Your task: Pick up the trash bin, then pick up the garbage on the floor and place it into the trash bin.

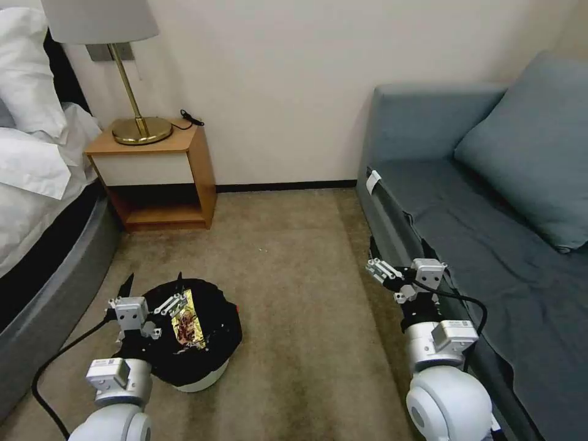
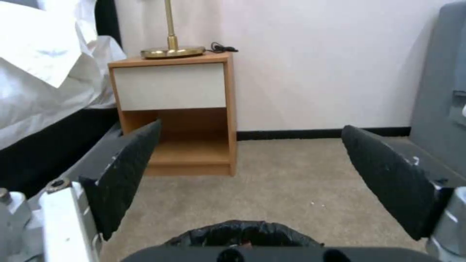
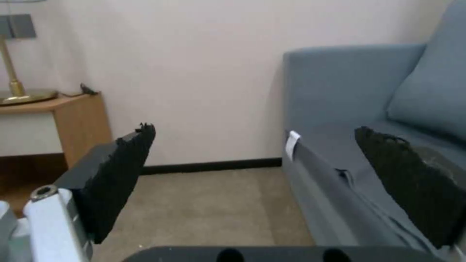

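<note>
Down at about seven o'clock in the head view, the trash bin [image 1: 205,375] is sitting on the tan carpet [image 1: 294,294], its white wall showing under a crinkly black bag [image 1: 214,318] that is draping over the rim. A gold-brown wrapper [image 1: 187,320] is lying inside the bin, toward its nine o'clock side. The left pincer [image 1: 154,286] is hovering over that same side of the bin with its fingers spread wide and nothing between them; in the left wrist view the two black pads [image 2: 129,171] are standing well apart, with the bag's rim [image 2: 243,233] just below them and bare carpet beyond. Whether the pincer is touching the bag cannot be told.

The right pincer [image 1: 381,252] is hanging at about four o'clock, just beside the front edge of the grey-blue sofa [image 1: 484,233], well apart from the bin. Its fingers are likewise spread and empty, and the right wrist view is showing both black pads [image 3: 116,174] parted, with carpet and the sofa's edge between them.

At ten o'clock a wooden nightstand [image 1: 159,177] is standing against the wall, carrying a brass lamp [image 1: 138,116], and a bed with white bedding [image 1: 30,141] is lying at nine o'clock.
</note>
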### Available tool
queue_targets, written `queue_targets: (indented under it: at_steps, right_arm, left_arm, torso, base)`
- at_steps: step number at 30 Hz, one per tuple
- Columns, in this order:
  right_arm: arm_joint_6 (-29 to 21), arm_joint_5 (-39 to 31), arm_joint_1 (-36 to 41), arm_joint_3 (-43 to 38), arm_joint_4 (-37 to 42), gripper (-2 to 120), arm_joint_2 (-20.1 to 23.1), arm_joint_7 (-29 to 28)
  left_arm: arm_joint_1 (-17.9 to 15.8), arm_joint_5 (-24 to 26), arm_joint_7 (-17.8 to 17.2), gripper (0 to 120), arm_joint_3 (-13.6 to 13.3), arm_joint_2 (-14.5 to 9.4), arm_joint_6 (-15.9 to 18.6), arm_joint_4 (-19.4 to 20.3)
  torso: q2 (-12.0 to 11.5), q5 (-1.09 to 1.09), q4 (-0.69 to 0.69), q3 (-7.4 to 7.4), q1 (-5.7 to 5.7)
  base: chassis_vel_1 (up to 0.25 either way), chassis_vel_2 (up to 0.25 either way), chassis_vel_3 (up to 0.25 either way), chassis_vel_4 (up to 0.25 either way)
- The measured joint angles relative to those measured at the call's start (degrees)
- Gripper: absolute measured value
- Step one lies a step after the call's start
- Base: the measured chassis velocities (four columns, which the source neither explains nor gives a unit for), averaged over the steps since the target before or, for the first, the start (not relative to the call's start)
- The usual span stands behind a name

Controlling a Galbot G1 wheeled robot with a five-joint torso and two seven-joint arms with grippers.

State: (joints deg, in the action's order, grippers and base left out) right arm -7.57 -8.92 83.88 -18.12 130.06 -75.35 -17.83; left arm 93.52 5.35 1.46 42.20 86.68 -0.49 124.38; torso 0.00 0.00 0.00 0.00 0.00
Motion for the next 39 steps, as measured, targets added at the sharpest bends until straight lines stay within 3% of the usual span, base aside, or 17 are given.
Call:
queue_targets:
  at_steps: [39]
  right_arm:
    - [-0.25, 0.59, 0.09, 0.38, -0.44, 100, -0.30, 0.05]
  left_arm:
    - [-0.49, 0.20, -0.13, 100, 0.11, -0.13, 0.22, -0.23]
  torso:
    - [0.00, 0.00, 0.00, 0.00, 0.00]
  base:
    - [0.000, 0.000, 0.000, 0.000]
